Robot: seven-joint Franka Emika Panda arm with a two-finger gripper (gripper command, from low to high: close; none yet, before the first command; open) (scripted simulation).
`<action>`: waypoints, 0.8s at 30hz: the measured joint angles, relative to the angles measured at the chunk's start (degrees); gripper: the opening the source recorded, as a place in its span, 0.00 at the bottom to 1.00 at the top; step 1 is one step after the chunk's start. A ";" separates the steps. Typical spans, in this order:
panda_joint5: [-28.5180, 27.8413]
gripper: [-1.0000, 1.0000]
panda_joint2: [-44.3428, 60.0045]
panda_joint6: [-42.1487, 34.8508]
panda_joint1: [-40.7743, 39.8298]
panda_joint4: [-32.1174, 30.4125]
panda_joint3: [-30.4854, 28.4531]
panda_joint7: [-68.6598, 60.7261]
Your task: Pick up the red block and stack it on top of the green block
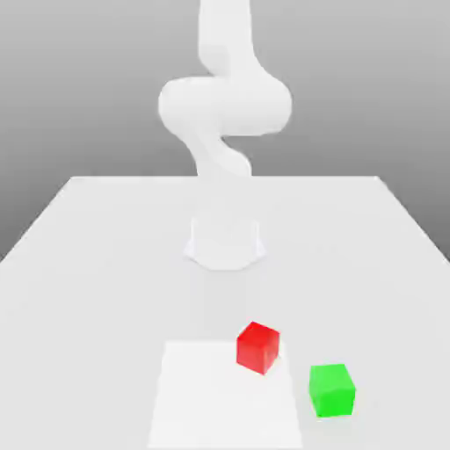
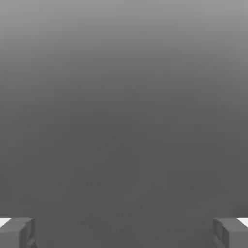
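While the gripper [image 2: 124, 232] gapes wide and empty, you must first descend over the red block [image 1: 257, 346], beside the green block [image 1: 331, 389].

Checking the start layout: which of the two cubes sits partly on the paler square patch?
The red block; its lower corner overlaps the pale patch. The green block sits off it, toward the exterior view's right.

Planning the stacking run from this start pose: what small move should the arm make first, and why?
Probably swing the hand over the red block and lower it. The gripper has its jaws wide apart with nothing between them, and the hand view faces plain grey background, not the blocks. The red block sits apart from the green block on the table, so it looks free to grasp.
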 joint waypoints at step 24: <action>-8.20 0.50 47.93 35.21 -3.39 -28.63 8.79 42.26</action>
